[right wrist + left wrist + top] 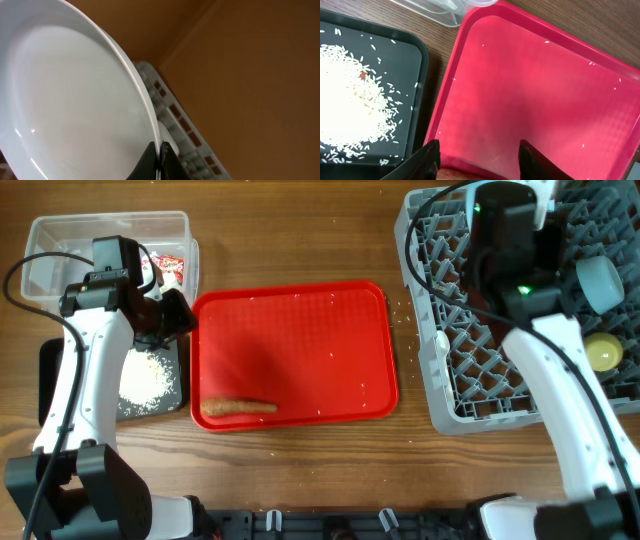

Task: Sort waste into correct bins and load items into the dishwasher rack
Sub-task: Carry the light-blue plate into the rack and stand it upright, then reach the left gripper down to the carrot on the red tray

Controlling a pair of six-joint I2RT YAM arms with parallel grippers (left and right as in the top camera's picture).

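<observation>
Right hand pinches the plate rim, held tilted above the rack.

Brown wood-grain table, evenly lit

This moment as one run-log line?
left end effector: open above red tray | right end effector: shut on plate rim | rice: on black tray | food stick: on red tray

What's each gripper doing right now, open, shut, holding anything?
Left gripper: open, holding nothing.
Right gripper: shut on the rim of the plate.
</observation>
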